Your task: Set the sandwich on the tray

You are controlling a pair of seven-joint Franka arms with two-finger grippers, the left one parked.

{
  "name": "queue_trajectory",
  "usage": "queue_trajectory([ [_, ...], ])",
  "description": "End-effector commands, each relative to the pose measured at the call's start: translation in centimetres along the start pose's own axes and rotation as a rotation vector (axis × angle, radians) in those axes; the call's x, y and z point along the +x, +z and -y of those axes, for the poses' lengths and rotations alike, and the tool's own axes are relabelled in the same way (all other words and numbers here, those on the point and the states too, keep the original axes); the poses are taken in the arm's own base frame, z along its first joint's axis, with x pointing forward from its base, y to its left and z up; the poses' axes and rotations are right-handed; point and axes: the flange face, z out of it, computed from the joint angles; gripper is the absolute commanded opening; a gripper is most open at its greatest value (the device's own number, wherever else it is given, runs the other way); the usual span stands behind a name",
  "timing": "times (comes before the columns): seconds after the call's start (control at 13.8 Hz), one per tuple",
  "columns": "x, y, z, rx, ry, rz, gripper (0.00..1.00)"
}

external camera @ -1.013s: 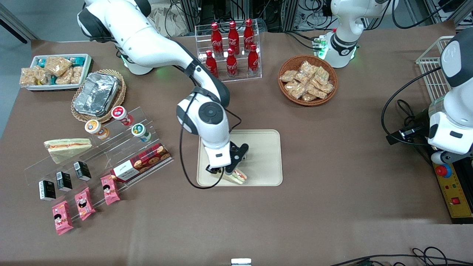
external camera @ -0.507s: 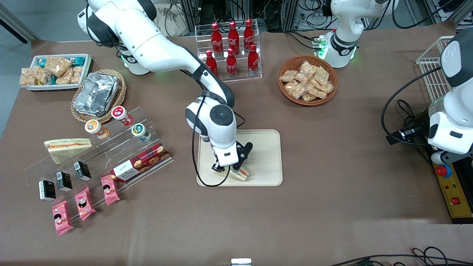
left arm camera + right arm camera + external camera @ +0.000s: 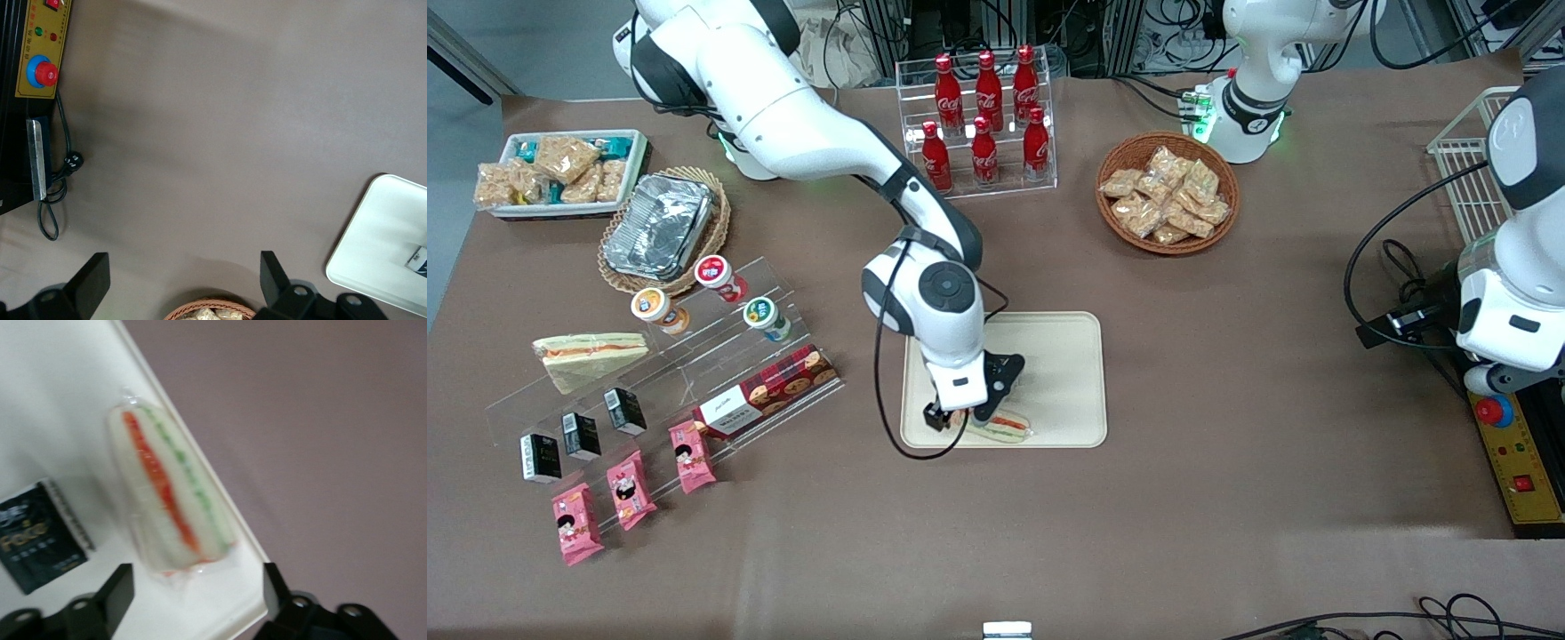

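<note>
The sandwich [image 3: 1005, 427], a clear-wrapped white wedge with orange-red and green stripes, lies flat on the cream-beige tray [image 3: 1067, 356], close to the tray edge nearest the front camera. It also shows in the right wrist view [image 3: 170, 500], apart from both fingers. My right gripper [image 3: 959, 416] hovers just above the tray beside the sandwich, open and empty; in the right wrist view [image 3: 197, 600] its two fingers [image 3: 117, 593] stand wide apart. The tray's corner shows in the left wrist view [image 3: 387, 240].
A small black packet [image 3: 40, 540] lies on the tray beside the sandwich. A paler sandwich [image 3: 587, 356], an acrylic stand of snacks [image 3: 694, 373], a foil tray [image 3: 658, 227] and a white bin [image 3: 560, 173] lie toward the working arm's end. Cola bottles [image 3: 983, 116] and a snack basket [image 3: 1167, 191] stand farther back.
The gripper has opened and let go of the sandwich, which now lies flat on the tray. The wrist has shifted slightly toward the working arm's end.
</note>
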Motion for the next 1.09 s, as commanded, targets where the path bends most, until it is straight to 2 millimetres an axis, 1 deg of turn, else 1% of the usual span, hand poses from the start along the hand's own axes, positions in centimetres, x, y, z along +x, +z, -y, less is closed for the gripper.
queue_trajectory([
  [0.0, 0.3, -1.1, -0.3, -0.008, 0.003, -0.031, 0.98],
  [0.07, 0.2, -2.2, -1.2, -0.015, 0.011, -0.044, 0.98],
  [0.14, -0.6, -2.3, -3.6, -0.017, 0.044, -0.045, 0.98],
  [0.22, -1.3, -3.7, -5.8, -0.021, 0.076, -0.056, 0.98],
  [0.29, -2.2, -5.7, -8.1, -0.019, 0.120, -0.064, 0.98],
  [0.43, -5.1, -9.4, -12.2, 0.043, 0.240, -0.013, 0.98],
  [0.51, -6.7, -10.3, -14.6, 0.064, 0.296, -0.004, 0.98],
  [0.65, -8.6, -11.2, -16.9, 0.066, 0.340, 0.005, 0.98],
  [0.8, -10.4, -11.2, -18.7, 0.124, 0.409, 0.026, 0.98],
  [0.87, -11.9, -11.9, -20.8, 0.160, 0.471, 0.009, 0.98],
  [0.94, -13.6, -12.2, -22.8, 0.199, 0.532, 0.000, 0.98],
  [1.01, -15.0, -12.8, -24.2, 0.236, 0.578, 0.000, 0.98],
])
